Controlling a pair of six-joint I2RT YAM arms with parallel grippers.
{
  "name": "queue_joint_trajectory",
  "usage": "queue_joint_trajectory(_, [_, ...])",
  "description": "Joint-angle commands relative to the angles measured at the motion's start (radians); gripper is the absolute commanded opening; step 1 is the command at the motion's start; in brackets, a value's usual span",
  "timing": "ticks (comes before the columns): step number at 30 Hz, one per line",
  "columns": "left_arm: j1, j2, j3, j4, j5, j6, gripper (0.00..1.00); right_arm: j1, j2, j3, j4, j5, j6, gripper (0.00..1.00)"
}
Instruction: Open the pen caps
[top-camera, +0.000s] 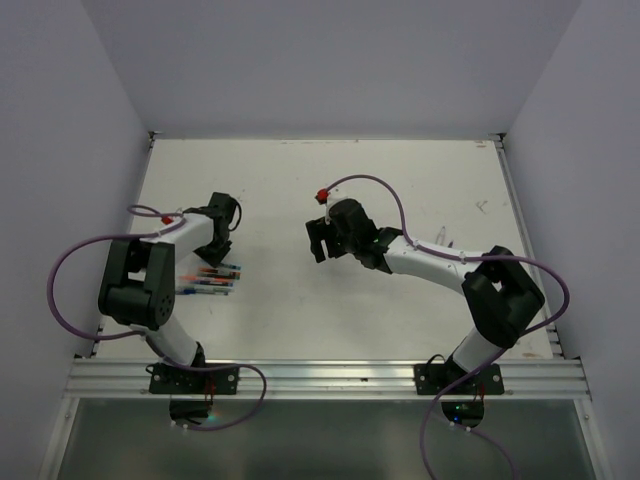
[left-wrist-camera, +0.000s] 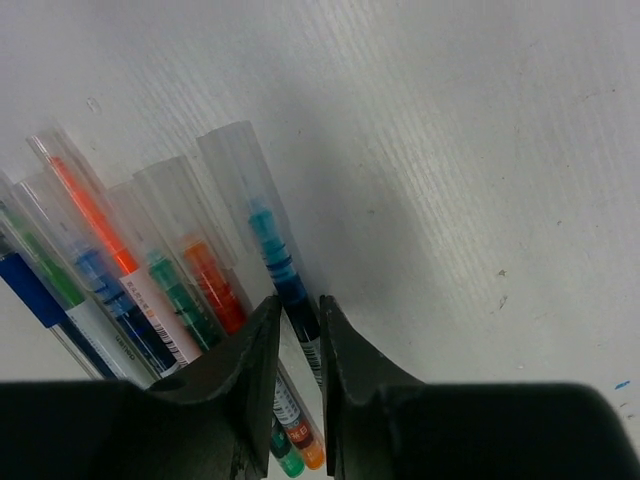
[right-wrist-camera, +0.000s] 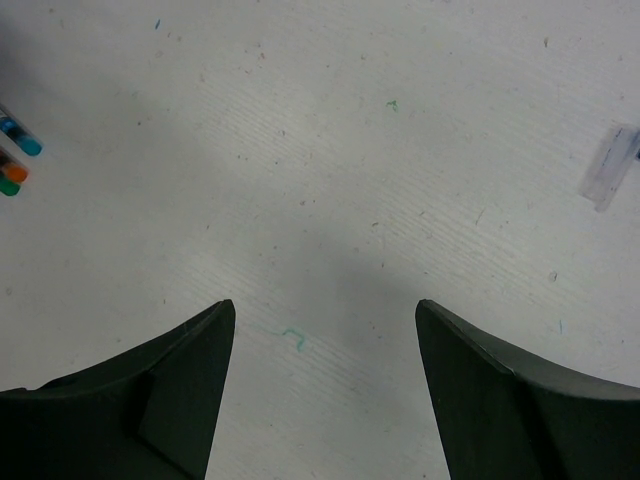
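Clamping on a barrel: the left pincer (left-wrist-camera: 298, 303) has its two dark fingers drawn close together on the teal-ink pen with the see-through plastic body (left-wrist-camera: 268, 240), gripping it partway along. Out ahead of the fingertips, that pen's long clear plastic cap (left-wrist-camera: 232, 160) sits over the tip, not yet off. So this reads as the pick-up step, with one pen about to be lifted and its cap waiting for a puller.

Waiting to take the pen is the right pincer (right-wrist-camera: 323, 310). Its jaws are spread wide with nothing between them, and it hangs over the white table (right-wrist-camera: 330, 120), well apart from the pens.

Next move, as I judge it: the left pincer lifts the pen and carries it to the right one, which stays where it is. The right one then closes on the pen while the left one opens and lets go.

Tight spot here. Just left of the left pincer, the row of other capped pens in orange, green and blue (left-wrist-camera: 130, 270) lies packed side by side, their clear caps right beside the target. To the right of that pincer the table is open, so that looks the side to carry the pen out by.

Far to the right pincer's right lies a small pale clear piece (right-wrist-camera: 612, 165), maybe a cap already off, too blurred to call. The grey side wall (top-camera: 60, 150) stands near the left arm's outer side, while the wide middle of the table gives handover room.
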Motion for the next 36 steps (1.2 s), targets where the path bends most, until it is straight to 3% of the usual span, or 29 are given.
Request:
queue_joint_trajectory(1, [0.020, 0.053, -0.006, 0.039, -0.028, -0.005, 0.23, -0.003, -0.043, -0.004, 0.040, 0.020, -0.014, 0.77])
queue_joint_trajectory(12, [0.020, 0.033, -0.018, 0.113, -0.015, 0.068, 0.13, -0.003, -0.051, -0.006, 0.032, 0.031, -0.022, 0.77])
queue_joint_trajectory(15, [0.018, -0.008, -0.030, 0.176, 0.017, 0.119, 0.06, -0.003, -0.054, -0.007, 0.029, 0.039, -0.022, 0.77])
queue_joint_trajectory(16, [0.018, -0.037, -0.045, 0.226, 0.046, 0.157, 0.00, -0.003, -0.055, -0.009, 0.028, 0.039, -0.020, 0.77])
queue_joint_trajectory(24, [0.015, -0.185, -0.081, 0.354, 0.154, 0.260, 0.00, -0.003, -0.064, -0.003, 0.023, 0.036, -0.008, 0.78])
queue_joint_trajectory(27, [0.003, -0.231, -0.101, 0.433, 0.252, 0.338, 0.00, -0.003, -0.063, 0.003, 0.027, -0.002, 0.001, 0.80])
queue_joint_trajectory(31, [-0.046, -0.306, -0.168, 0.621, 0.440, 0.435, 0.00, -0.003, -0.054, 0.011, 0.075, -0.136, 0.026, 0.99])
queue_joint_trajectory(34, [-0.080, -0.367, -0.252, 0.818, 0.578, 0.446, 0.00, -0.003, -0.072, -0.029, 0.200, -0.240, 0.073, 0.99])
queue_joint_trajectory(36, [-0.108, -0.390, -0.269, 0.854, 0.610, 0.437, 0.00, -0.001, -0.078, -0.061, 0.257, -0.301, 0.122, 0.99])
